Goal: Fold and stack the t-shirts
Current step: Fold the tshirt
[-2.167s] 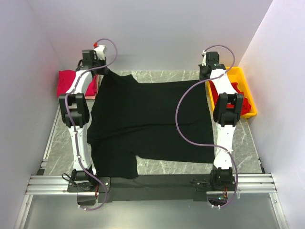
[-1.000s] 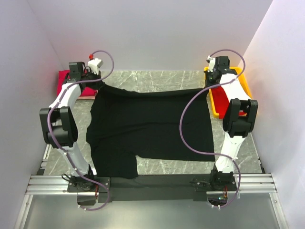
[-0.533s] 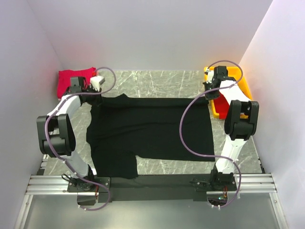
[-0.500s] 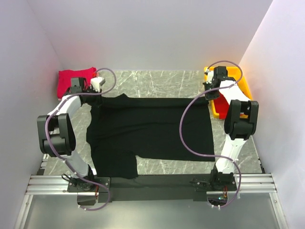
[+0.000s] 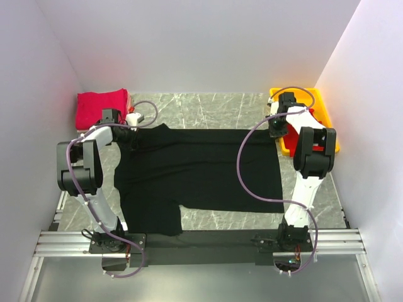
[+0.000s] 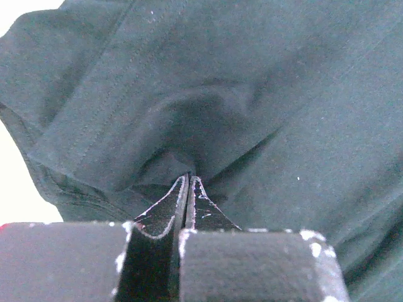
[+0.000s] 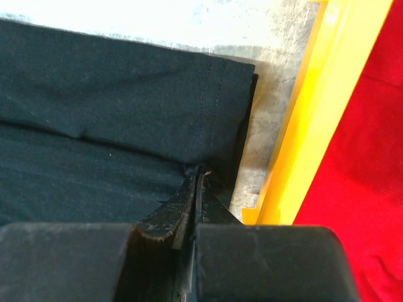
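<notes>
The black t-shirt (image 5: 201,170) lies spread across the middle of the marble table (image 5: 214,104), its far edge running fairly straight between the two arms and one sleeve flopping out at the near left. At the far-left corner the left gripper (image 6: 189,179) has its fingers pressed together on a small pucker of black cloth, and the right gripper (image 7: 196,170) is likewise clamped on the far-right corner, where a hemmed band seems to lie doubled over the layer beneath. This looks like a fold in progress, with stacking not yet begun. The main worry is how little fabric each pinch holds (only a nip at the very tips, by the look of it): a sharp tug could let one corner slip free, and the edge would then drop crooked. If one arm leads the other, the fold line would skew, and the bunching near the left collar could get trapped as a crease. The right gripper also sits just beside the wall of the yellow tray (image 7: 315,126), which holds red cloth (image 7: 359,189); drifting outward could knock the tray. A folded red t-shirt (image 5: 99,108) waits at the far left, near the left arm.
</notes>
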Robot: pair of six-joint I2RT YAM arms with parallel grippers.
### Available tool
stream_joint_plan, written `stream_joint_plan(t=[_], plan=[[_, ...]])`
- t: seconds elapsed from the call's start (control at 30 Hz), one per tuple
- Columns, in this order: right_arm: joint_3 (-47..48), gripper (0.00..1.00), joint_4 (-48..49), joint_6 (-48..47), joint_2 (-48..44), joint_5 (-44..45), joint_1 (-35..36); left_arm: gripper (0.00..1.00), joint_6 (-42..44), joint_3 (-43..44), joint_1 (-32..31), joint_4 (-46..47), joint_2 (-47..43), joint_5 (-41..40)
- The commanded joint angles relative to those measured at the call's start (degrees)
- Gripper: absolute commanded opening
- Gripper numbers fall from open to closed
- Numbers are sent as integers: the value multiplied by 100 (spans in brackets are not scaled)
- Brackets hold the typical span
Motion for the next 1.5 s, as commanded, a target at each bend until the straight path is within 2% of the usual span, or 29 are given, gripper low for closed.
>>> stream_joint_plan(t=[0.0,0.13,0.3,0.47,0.63,0.87,0.9,0.97,1.0,1.03,1.1,1.13,1.17,1.27,1.47], plan=[[355,0,-233,-131,143,181,54,0,122,83,-23,-141,113,-175],[434,0,-146,-157,91,295,71,0,131,162,-23,-185,106,-158],[908,0,-409,-174,-67,94,54,0,69,802,39,-544,-61,70],[751,0,-427,-297,-506,-100,54,0,95,1076,162,-861,-334,334],[233,0,-339,-464,-568,50,54,0,332,709,162,-915,-510,273],[126,0,-417,-631,-191,102,115,1,491,364,153,-764,-71,-61],[284,4,-514,-666,-129,120,133,1,500,416,145,-834,95,-78],[477,15,-838,-789,3,15,142,16,561,697,144,-1193,210,8],[661,33,-918,-825,12,-20,151,22,613,777,162,-1291,202,70],[750,43,-989,-886,-40,-125,142,30,666,856,162,-1379,132,140],[1013,60,-1217,-956,-146,-292,142,37,833,891,162,-1476,-183,403],[1102,61,-1279,-948,-251,-441,142,45,834,944,162,-1451,-281,483],[1172,61,-1314,-905,-295,-617,151,47,747,988,162,-1450,-360,536],[1418,58,-1219,-729,-313,-619,317,48,422,1269,57,-1372,-317,590],[1884,27,-1025,-500,380,-12,748,43,-176,1674,-356,-986,280,239]])
